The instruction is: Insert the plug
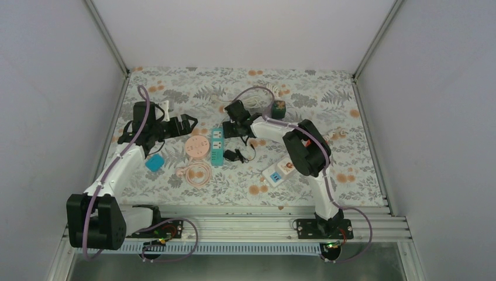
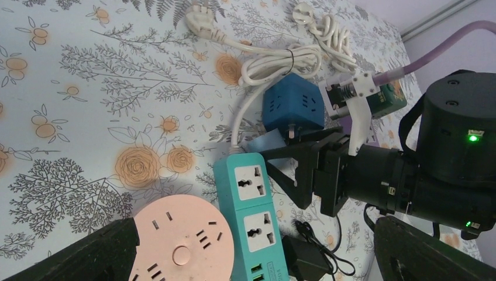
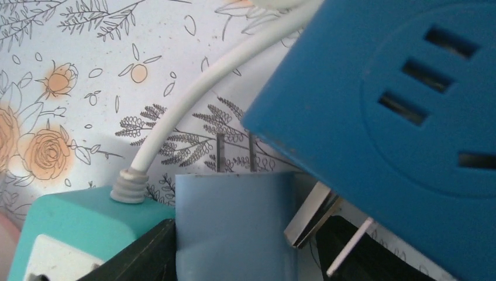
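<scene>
**Plug being gripped, not yet seated**

Top external: the right end effector (image 1: 235, 126) hangs at the far end of the teal power strip (image 1: 217, 146) on the table (image 1: 327, 99); the left end effector (image 1: 180, 124) gapes empty.
Left wrist: the pale-blue plug (image 2: 268, 144) sits between the closing right fingers beside a blue cube socket (image 2: 292, 105).
Right wrist: its prongs (image 3: 234, 153) are bare; insertion remains.

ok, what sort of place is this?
Likely a lab robot cell, not a home: plain enclosure walls on aluminium framing, arms bolted to a rail, power strips staged on a floral tablecloth.
</scene>
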Motion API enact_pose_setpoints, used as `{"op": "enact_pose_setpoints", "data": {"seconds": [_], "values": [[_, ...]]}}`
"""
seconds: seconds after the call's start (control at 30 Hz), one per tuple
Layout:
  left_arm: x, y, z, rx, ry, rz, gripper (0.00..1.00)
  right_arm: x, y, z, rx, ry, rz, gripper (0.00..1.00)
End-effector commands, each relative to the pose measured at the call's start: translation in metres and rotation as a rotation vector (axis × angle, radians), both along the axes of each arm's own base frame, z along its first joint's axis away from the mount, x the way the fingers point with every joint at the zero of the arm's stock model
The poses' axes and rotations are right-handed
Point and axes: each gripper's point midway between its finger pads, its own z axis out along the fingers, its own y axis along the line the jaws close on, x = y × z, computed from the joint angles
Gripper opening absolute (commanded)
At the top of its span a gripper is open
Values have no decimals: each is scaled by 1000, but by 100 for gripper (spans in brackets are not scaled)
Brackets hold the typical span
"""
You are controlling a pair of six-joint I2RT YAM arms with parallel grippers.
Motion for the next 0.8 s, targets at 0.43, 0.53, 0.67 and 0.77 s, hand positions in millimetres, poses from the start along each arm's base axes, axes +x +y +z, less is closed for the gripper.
{"op": "enact_pose_setpoints", "data": {"seconds": [0.43,0.53,0.67,0.77], "values": [[-7,-16,5,-74,0,-79,100,-11,-10,74,-61,-268,163,44],[-13,-30,14,-146,-14,-152,100,-30,-10,105,17,-344,250,44],[-26,-51,31,-272,-35,-273,100,-58,-9,160,147,-475,341,43],[-35,-66,45,-348,-47,-361,100,-85,-5,192,220,-552,429,44]]}}
